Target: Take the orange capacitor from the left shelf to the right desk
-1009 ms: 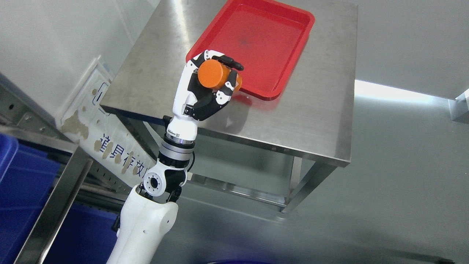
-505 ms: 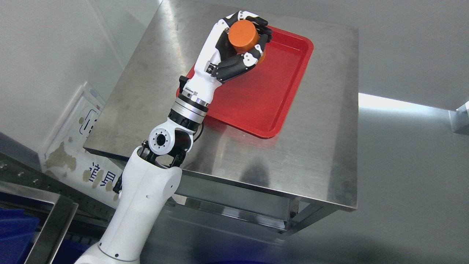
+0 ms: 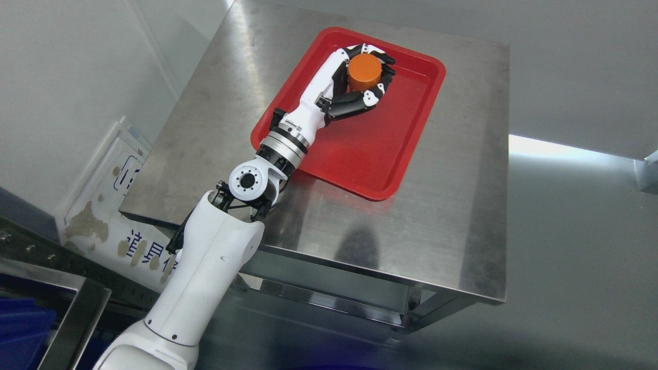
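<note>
Filling most of the frame is the steel desk, a brushed, square-topped surface with dull reflections and thin metal legs under its near edge. A red tray sits toward the far edge, a glossy plastic rectangle with rounded corners and a raised lip. The white, smooth-shelled left arm reaches in from the lower left, crossing the near left corner of the tray. Its left hand, white with black jointed fingers, hangs over the tray's far half, curled tight around the orange capacitor. That capacitor is 1 short matte cylinder, flat face upward, cradled between thumb and fingers at the hand's tip.
</note>
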